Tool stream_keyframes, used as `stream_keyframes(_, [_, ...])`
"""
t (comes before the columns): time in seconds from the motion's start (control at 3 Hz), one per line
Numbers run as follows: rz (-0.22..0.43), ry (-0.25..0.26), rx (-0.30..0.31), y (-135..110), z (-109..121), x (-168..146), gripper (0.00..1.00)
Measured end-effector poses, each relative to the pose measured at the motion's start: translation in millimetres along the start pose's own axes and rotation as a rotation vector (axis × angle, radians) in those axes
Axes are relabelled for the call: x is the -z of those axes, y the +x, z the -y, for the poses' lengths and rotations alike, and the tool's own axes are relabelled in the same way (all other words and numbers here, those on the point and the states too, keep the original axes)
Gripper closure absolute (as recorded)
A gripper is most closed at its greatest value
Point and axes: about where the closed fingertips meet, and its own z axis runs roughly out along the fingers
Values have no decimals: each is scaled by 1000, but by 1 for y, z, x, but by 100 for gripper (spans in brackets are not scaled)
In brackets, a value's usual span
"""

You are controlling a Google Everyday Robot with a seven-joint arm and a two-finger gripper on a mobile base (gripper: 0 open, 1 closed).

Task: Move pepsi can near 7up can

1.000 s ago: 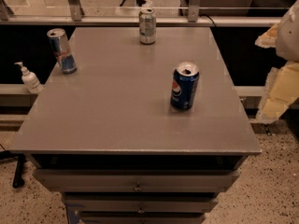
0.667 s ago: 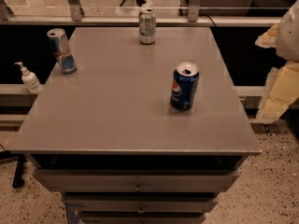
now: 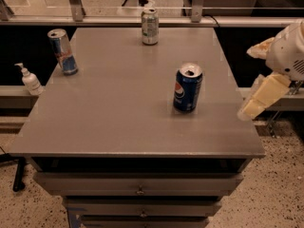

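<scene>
Camera view: a dark blue pepsi can (image 3: 187,87) with a round red-white-blue logo and an opened silver top is seen standing upright on the right half of the flat grey surface (image 3: 109,118), near the middle of its depth. A silvery-grey and green 7up can (image 3: 150,26) is placed upright at the far edge of the surface, well apart from the pepsi can. A slimmer blue-and-silver can (image 3: 62,52) is set at the far left corner. A white pump bottle (image 3: 30,80) is seen off the surface, on a ledge to the left. The cream-coloured gripper (image 3: 261,99) is held beyond the right edge of the surface, apart from the pepsi can and touching nothing; its fingers are apart. Grey drawers (image 3: 140,184) are seen below the surface.
</scene>
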Motion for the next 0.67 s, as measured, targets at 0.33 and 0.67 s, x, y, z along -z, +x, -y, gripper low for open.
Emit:
stream_keyframes(0.33, [170, 10, -52, -2, 25, -32, 0])
stream_keyframes(0.67, [357, -2, -120, -8, 36, -58, 0])
